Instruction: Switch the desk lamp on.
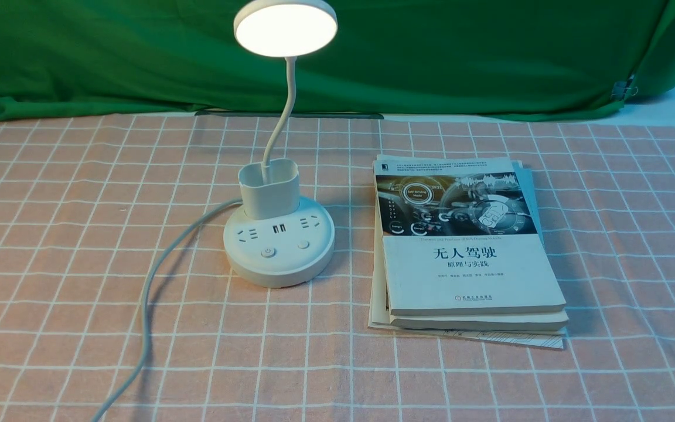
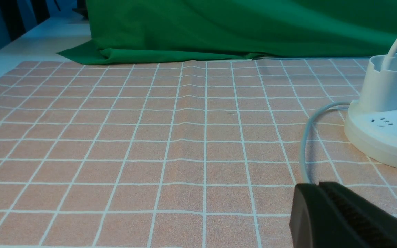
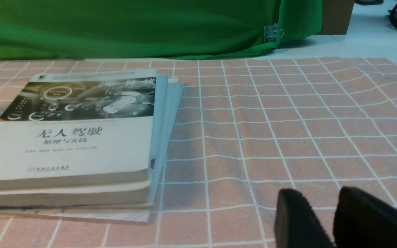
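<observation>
The white desk lamp stands left of centre in the front view. Its round disc head [image 1: 285,26] glows brightly above the thin neck, the cup [image 1: 269,190] and the round base [image 1: 279,266]. Two buttons [image 1: 267,252] sit on the base front. Its grey cord [image 1: 156,281] runs off toward the near left. Neither gripper shows in the front view. In the left wrist view my left gripper [image 2: 317,186] is shut and empty, low over the cloth, near the cord [image 2: 305,144] and short of the base [image 2: 381,134]. My right gripper [image 3: 319,194] has its jaws slightly apart and empty, beside the books.
A stack of books [image 1: 466,246] lies right of the lamp and shows in the right wrist view [image 3: 71,137]. A pink checked cloth [image 1: 607,234] covers the table. A green cloth backdrop [image 1: 460,58] hangs along the far edge.
</observation>
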